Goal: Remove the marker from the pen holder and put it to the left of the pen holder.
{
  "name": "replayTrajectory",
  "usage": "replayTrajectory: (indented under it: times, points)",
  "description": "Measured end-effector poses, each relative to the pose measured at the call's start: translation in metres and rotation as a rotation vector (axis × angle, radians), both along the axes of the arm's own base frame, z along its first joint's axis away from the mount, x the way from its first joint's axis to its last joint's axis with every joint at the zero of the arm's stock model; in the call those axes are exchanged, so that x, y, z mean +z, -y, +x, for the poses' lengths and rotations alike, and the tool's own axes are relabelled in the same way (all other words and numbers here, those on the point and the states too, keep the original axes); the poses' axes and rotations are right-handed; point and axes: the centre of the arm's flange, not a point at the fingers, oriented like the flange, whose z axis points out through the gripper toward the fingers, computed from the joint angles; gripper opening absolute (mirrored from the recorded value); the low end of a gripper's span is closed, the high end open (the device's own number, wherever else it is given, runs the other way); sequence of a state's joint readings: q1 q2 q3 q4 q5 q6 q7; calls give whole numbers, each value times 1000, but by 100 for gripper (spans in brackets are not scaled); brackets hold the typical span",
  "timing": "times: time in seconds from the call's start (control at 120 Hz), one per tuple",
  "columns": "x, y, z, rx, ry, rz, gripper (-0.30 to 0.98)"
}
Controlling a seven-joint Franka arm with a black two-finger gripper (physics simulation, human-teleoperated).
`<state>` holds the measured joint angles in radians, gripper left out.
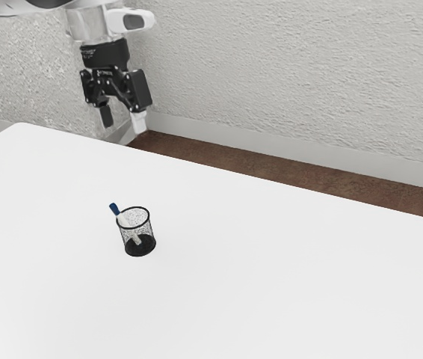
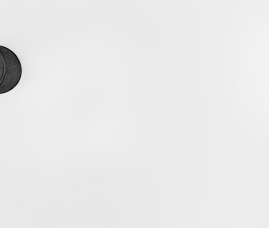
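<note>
Blue at its raised end and whitish along its body, the marker [image 1: 114,209] is standing tilted in the pen holder [image 1: 146,230], leaning toward the exterior view's left. Its blue end is poking out above the rim, while its pale body is slanting down inside, showing through the mesh toward the dark base. Black wire mesh is forming the holder's round wall, and a darker ring is running around its open mouth. The holder is standing upright on the white bench [image 1: 271,262], its base resting on the bare top. In the wrist view, part of the holder is showing from above, with the marker's pale body lying across its opening.

Well apart from both, the claw [image 1: 122,123] is hanging in the air in the upper left part of the exterior view. Its two fingers are standing spread, with a gap between them, and they are pinching nothing. One fingertip is looking dark, the other whitish. Above the claw, the white and grey arm [image 1: 88,26] is reaching in from the exterior view's upper left. Behind the bench, a brown floor [image 1: 301,167] is running along a pale skirting board [image 1: 271,149], and a rough, light grey wall [image 1: 286,75] is rising above it.
</note>
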<state>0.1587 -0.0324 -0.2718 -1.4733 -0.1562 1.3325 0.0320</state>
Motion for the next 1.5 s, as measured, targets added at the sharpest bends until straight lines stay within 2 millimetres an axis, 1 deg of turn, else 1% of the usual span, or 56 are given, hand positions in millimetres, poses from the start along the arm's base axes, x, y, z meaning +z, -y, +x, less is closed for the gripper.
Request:
replayTrajectory:
  times: [0.075, 0.108, 0.142, 0.183, 0.217, 0.25, 0.283, 0.375, 0.433, 0.467, 0.508, 0.567, 0.617, 0.7, 0.792, 0.842, 0.9, 0.975, 1.083, 1.167, 1.292, 1.408, 1.5]
  points:
    - [2, -12, 3, 23, 11, 4, 69]
    - [-5, -17, 9, 33, -1, 3, 69]
    - [-28, -20, 23, 40, -39, -6, 69]
    - [-63, -27, 48, 58, -77, -15, 68]
    - [-86, -42, 65, 92, -86, -22, 68]
    - [-103, -61, 78, 131, -86, -26, 68]
    - [-123, -73, 90, 159, -93, -33, 69]
    - [-181, -79, 117, 197, -122, -44, 69]
    - [-223, -78, 116, 215, -155, -38, 69]
    - [-242, -77, 114, 225, -165, -35, 69]
    - [-263, -77, 112, 239, -167, -33, 69]
    - [-294, -76, 105, 259, -174, -29, 69]
    - [-311, -75, 99, 278, -167, -25, 69]
    - [-318, -75, 87, 307, -137, -15, 69]
    - [-311, -78, 76, 339, -88, -2, 69]
    - [-312, -93, 65, 378, -70, 11, 68]
    - [-314, -115, 61, 430, -48, 21, 69]
    - [-315, -137, 62, 480, -5, 32, 69]
    - [-312, -169, 64, 545, 48, 51, 69]
    - [-314, -186, 66, 571, 76, 69, 69]
    - [-317, -195, 71, 580, 130, 79, 68]
    - [-318, -202, 64, 592, 149, 86, 66]
    - [-317, -204, 65, 594, 164, 86, 65]
